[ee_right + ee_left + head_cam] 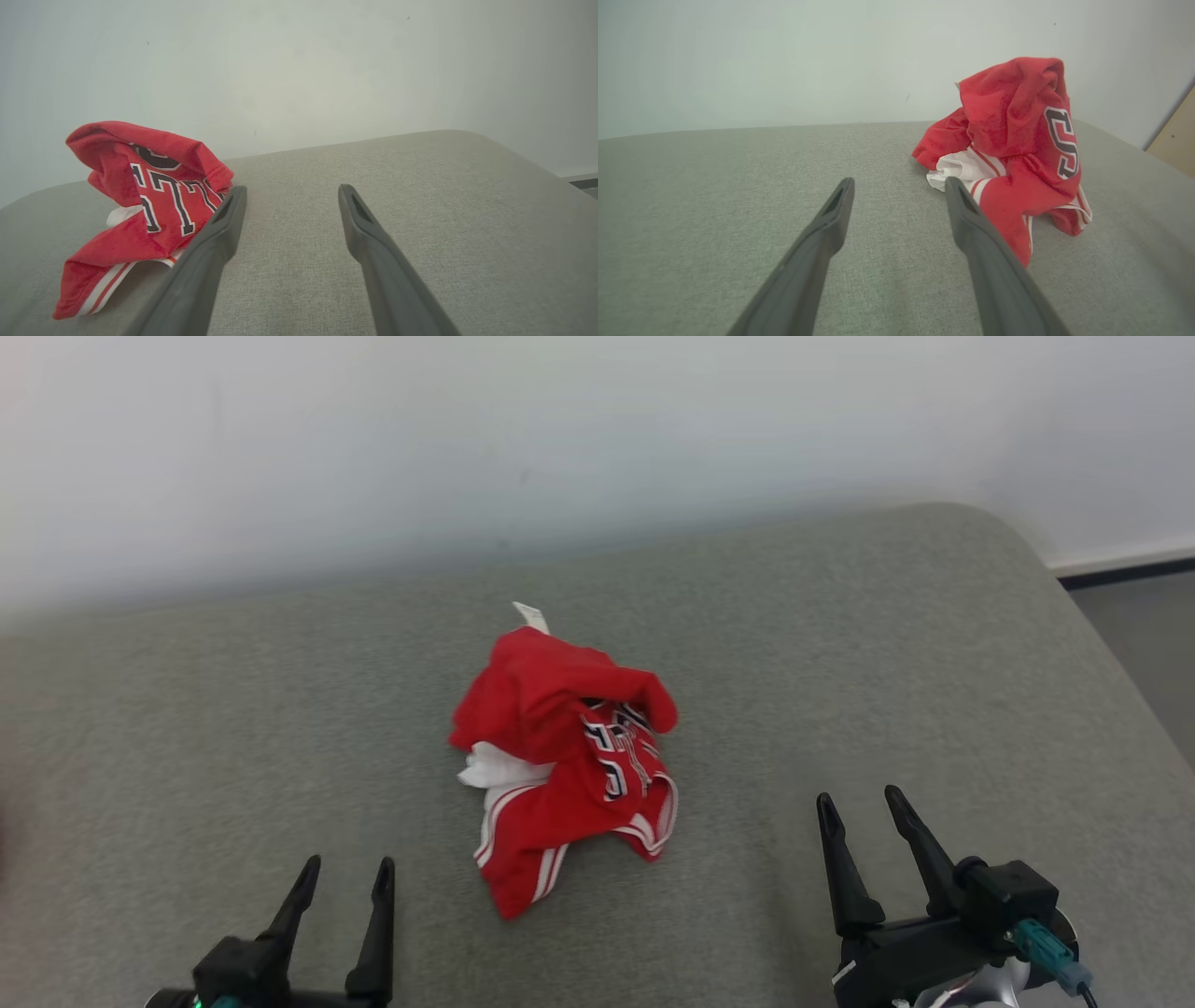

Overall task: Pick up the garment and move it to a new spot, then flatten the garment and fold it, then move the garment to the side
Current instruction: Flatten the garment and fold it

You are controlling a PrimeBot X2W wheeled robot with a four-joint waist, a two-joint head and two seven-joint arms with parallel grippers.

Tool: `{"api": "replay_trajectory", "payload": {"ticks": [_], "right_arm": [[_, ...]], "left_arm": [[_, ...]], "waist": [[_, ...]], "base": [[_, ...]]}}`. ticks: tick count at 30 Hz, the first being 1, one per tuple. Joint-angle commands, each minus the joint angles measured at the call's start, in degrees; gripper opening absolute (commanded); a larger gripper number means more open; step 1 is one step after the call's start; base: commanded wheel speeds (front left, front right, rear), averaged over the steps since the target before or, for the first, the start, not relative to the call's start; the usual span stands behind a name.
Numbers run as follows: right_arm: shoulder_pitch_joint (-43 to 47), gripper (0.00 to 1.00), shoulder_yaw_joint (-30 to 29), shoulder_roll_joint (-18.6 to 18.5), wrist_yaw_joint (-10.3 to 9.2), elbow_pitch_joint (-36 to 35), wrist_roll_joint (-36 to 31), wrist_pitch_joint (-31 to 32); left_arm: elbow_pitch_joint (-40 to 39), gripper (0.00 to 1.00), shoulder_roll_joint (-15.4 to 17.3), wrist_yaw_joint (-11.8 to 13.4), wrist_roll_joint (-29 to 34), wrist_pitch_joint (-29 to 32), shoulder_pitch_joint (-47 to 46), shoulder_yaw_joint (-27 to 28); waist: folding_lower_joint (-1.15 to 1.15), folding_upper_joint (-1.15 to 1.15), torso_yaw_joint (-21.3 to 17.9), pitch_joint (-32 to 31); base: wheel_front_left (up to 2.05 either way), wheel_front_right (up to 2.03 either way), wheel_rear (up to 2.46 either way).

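The red garment (565, 761), white-trimmed and dark-lettered, lies crumpled in a heap near the middle of the grey table top (887, 644) — short of its back edge along the white wall (560, 429) — with the left end effector (348, 863) and right end effector (859, 796) nearer on either side, fingers apart, clear of the cloth.

The surface (887, 644) lies open left and right of the garment (560, 756), the one obstacle, heaped at its middle. Bare stretches separate the heap from the left tool (348, 864) and right tool (859, 797). A wall (467, 448) bounds the far edge.
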Motion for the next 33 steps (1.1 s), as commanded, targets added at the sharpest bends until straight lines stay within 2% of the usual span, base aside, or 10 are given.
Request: {"api": "replay_trajectory", "payload": {"ticks": [1,12,17,22,23,25,33], "right_arm": [[-0.3,1.00,0.2,0.0,0.20,-0.2,0.5,0.1],[-1.6,1.00,0.7,0.0,0.20,-0.2,0.7,-0.7],[-2.1,1.00,1.3,0.0,0.20,0.3,1.3,-1.1],[-2.2,1.00,1.5,0.0,0.20,0.9,1.6,-1.3],[-2.2,1.00,1.6,0.0,0.20,1.0,1.6,-1.4],[-2.3,1.00,1.7,0.0,0.20,1.2,1.7,-1.5],[-2.2,1.00,1.7,0.0,0.20,1.8,1.6,-1.6]], "left_arm": [[0.8,1.00,0.2,-0.3,-0.3,0.5,-1.6,-0.4],[12.6,1.00,3.1,-1.3,1.2,6.5,-15.4,-7.8],[17.6,1.00,3.1,2.0,1.8,8.6,-18.8,-7.0],[20.9,1.00,3.1,2.7,1.3,10.2,-21.3,-6.8],[21.3,0.88,3.1,2.8,1.1,10.6,-21.8,-6.7],[21.5,0.00,2.9,2.9,0.6,10.0,-22.9,-6.4],[19.4,0.00,2.3,3.4,0.0,7.3,-25.1,-6.2]], "waist": [[-0.01,0.00,-4.5,2.4],[-0.01,0.00,-11.9,6.5],[-0.01,0.00,-13.9,6.9],[-0.01,0.00,-14.7,6.9],[-0.01,0.00,-14.7,6.9],[-0.01,0.00,-14.8,6.8],[-0.01,0.00,-14.4,5.8]], "base": [[0.00,0.00,0.00],[0.00,0.00,0.00],[0.00,0.00,0.00],[0.00,0.00,0.00],[0.00,0.00,0.00],[0.00,0.00,0.00],[0.00,0.00,0.00]]}}
